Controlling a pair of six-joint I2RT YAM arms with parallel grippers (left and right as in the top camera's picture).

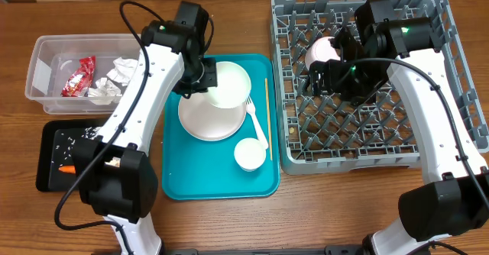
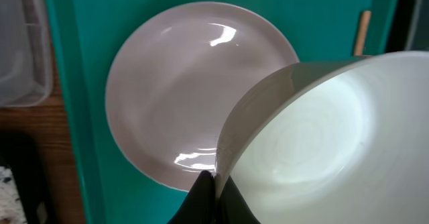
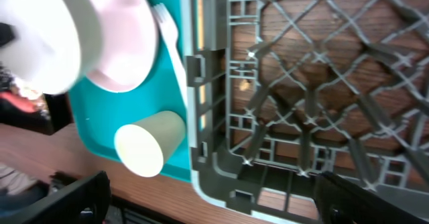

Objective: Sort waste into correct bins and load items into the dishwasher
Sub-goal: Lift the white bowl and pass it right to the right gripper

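The white bowl was smooth and glossy, clean inside, with a thin rim. It was held roughly level, open side up, over the white round plate, which lay on the teal tray. The left jaws were pinched tight on the bowl's rim, one finger inside and one outside. A second white bowl sat in the grey dish rack, just beside the right jaws. These stood wide apart over the lattice, holding nothing.
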